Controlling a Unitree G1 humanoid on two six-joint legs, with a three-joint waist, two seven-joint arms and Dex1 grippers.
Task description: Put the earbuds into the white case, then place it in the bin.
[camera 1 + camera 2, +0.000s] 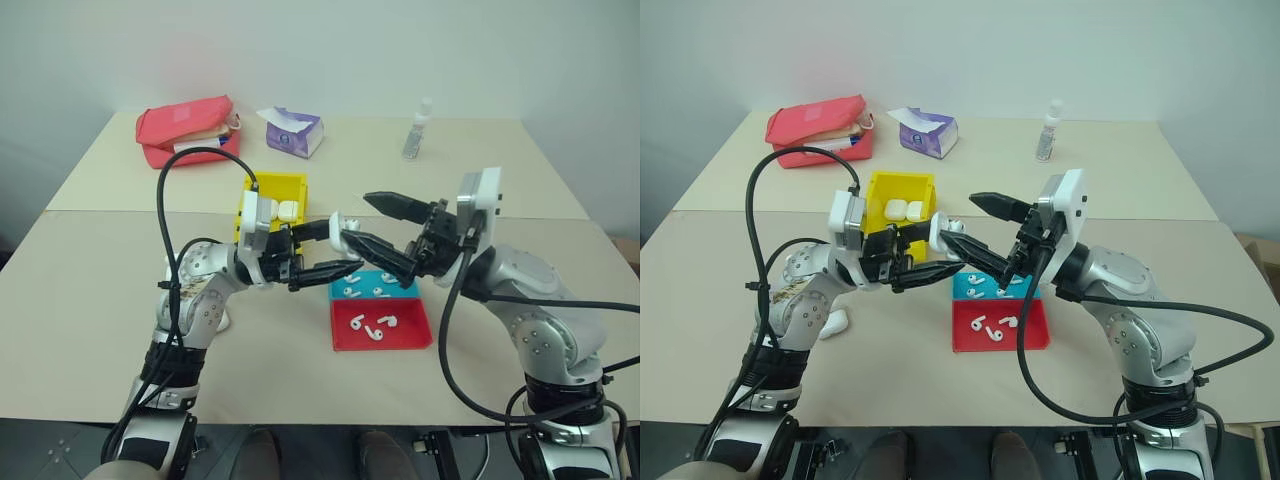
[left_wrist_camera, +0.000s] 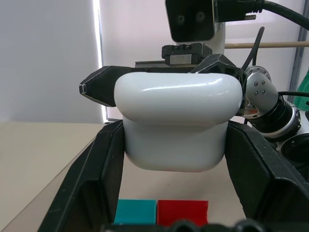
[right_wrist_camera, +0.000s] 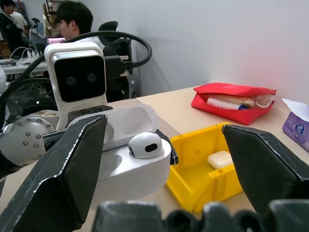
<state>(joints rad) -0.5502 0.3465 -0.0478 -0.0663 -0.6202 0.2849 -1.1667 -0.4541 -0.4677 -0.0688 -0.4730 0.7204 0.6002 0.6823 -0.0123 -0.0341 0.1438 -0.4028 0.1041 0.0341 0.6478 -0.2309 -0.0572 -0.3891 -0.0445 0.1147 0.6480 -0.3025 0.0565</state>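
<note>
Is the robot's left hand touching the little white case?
Touching. In the left wrist view the left gripper's two black fingers press against both sides of the white case, holding it up off the table.

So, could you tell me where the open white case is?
The left gripper holds the white case above the table's middle, beside the yellow bin.
</note>
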